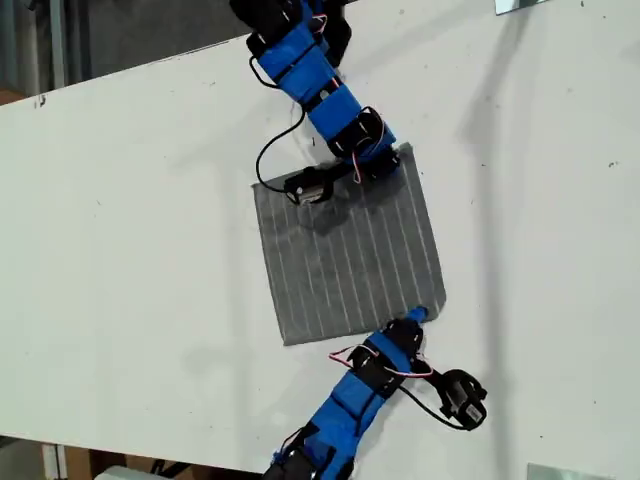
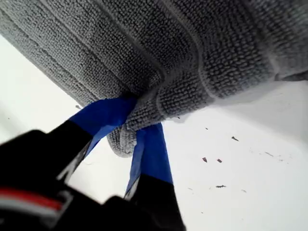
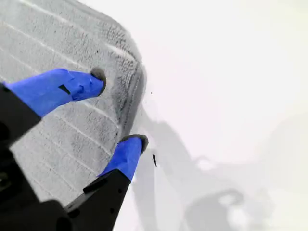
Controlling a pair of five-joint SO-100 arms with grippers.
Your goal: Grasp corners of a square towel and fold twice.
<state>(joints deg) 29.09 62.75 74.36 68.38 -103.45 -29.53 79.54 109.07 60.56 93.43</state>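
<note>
Our first gripper (image 2: 137,126) pinches a towel (image 1: 345,250) corner (image 2: 126,139); our second gripper (image 3: 120,108), fingers parted astride another corner (image 3: 126,67), should clench before both lift.

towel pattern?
Grey towel with thin pale parallel stripes; clearest in the exterior view.

One towel (image 1: 345,260) is seen, lying on one white table (image 1: 130,250). Of its corners, four can be counted in the exterior view, two of them partly covered by the arms. Two blue arms are counted, each ending in one gripper: my first gripper (image 2: 135,126) and my second gripper (image 3: 120,108). Two blue fingertips (image 3: 82,84) are shown on each gripper.
</note>
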